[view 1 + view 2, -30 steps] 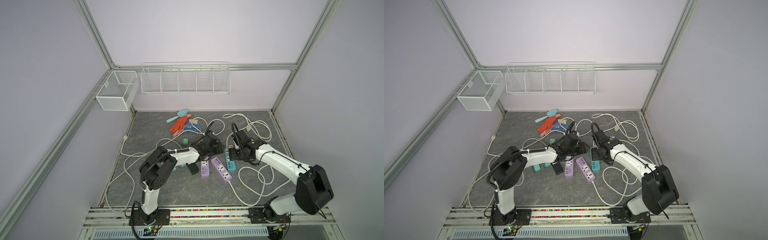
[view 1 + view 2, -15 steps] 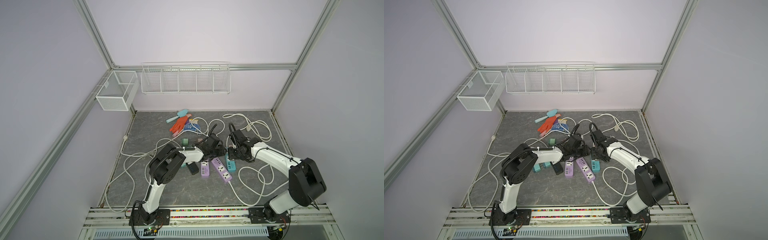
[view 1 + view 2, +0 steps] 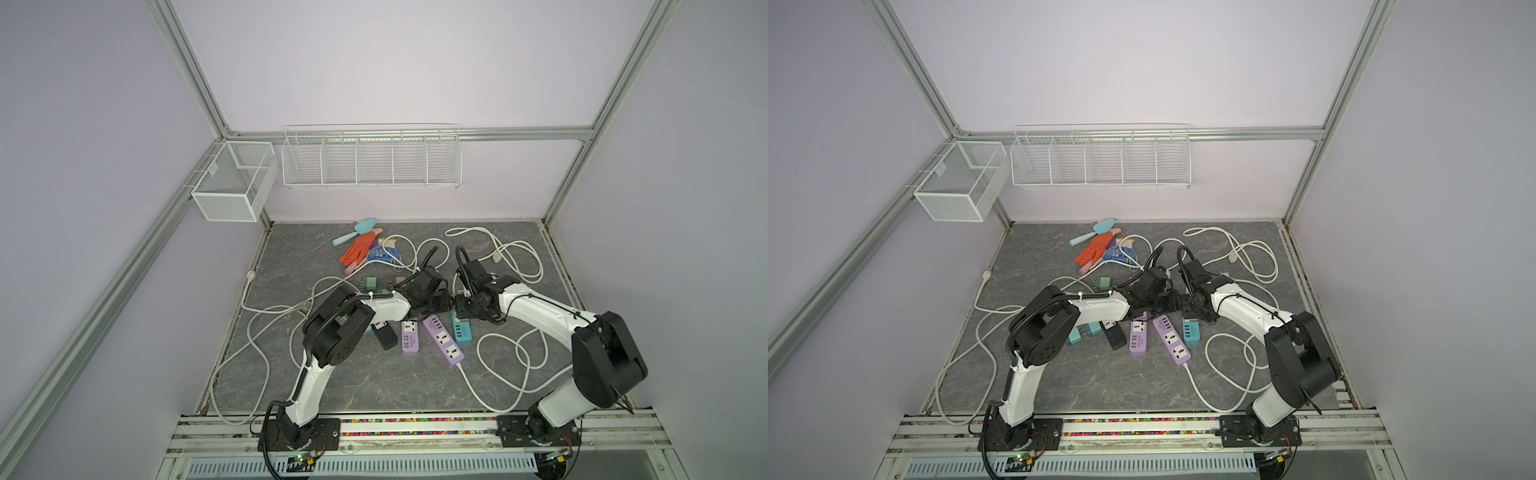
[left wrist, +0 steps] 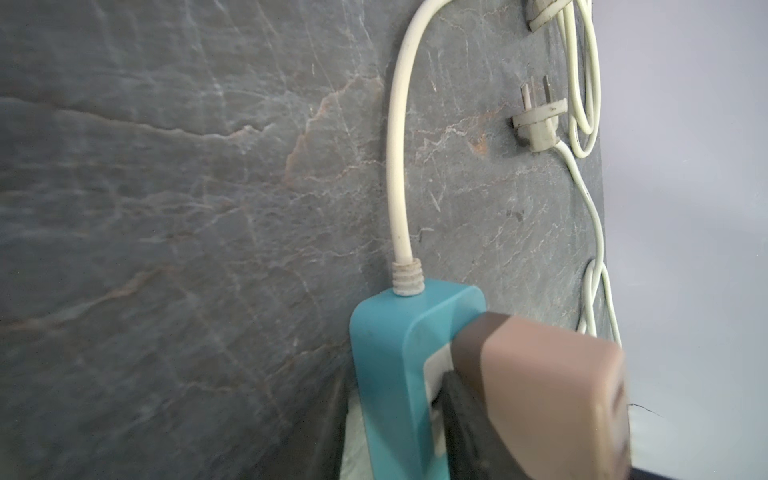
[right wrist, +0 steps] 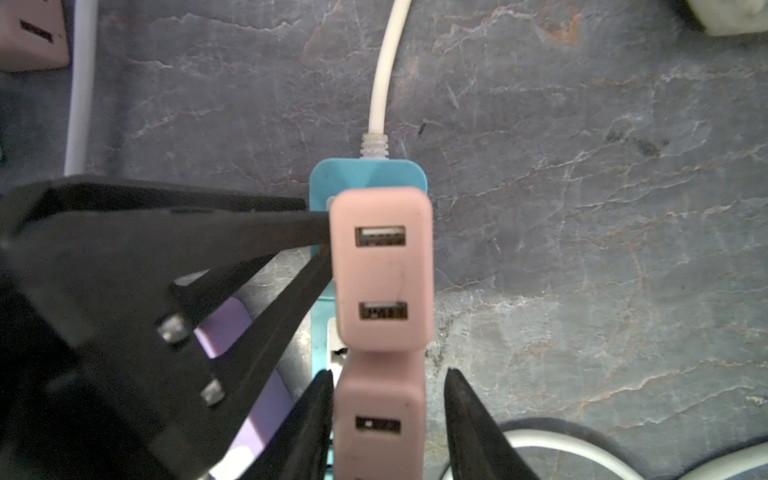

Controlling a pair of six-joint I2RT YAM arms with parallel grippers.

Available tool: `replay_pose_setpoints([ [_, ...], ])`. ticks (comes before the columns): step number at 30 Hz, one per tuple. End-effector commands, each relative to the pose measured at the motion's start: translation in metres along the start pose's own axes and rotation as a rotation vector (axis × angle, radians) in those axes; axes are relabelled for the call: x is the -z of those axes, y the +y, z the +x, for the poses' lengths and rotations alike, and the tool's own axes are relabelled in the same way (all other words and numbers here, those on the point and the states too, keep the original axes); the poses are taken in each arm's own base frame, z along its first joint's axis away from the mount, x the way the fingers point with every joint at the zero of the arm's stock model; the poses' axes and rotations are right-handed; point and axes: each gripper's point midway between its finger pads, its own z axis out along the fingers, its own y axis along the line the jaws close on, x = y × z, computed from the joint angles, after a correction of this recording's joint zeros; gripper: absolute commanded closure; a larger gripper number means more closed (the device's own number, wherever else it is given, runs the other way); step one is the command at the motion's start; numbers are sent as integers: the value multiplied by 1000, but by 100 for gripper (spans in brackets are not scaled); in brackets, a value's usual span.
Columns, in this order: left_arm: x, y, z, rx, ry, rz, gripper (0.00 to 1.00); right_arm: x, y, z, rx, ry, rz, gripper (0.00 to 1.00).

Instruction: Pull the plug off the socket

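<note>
Right pincer half open around the lower pink plug. Left pincer tip on the upper pink plug, mid frame; cannot tell its grip.

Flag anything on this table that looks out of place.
An orange rubber glove, a light-blue scoop and a blue packet lie together at the far side of the table, odd among the power strips and white cords. The cords sprawl in loose, overlapping loops.
</note>
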Motion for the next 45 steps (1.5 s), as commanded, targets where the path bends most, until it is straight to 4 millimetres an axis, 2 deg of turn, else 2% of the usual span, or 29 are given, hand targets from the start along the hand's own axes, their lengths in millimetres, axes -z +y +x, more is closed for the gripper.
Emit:
replay_pose_setpoints([
  [1,-5,13,13,-28,54,-62,62,-10,-5,8,-5,23,15,55],
  [12,-4,23,17,-33,61,-98,64,-16,-8,8,-6,28,34,61],
  [20,-7,28,22,-26,73,-103,64,-9,-10,6,-4,9,40,68],
  [27,-9,38,30,-25,107,-162,65,-12,4,9,6,27,28,73],
  [35,-9,46,34,-21,112,-182,66,2,-11,1,10,-7,80,73],
  [42,-9,49,34,-21,104,-209,68,-4,12,6,37,9,49,74],
  [45,-8,53,35,-14,103,-224,68,-1,8,3,40,7,64,75],
])
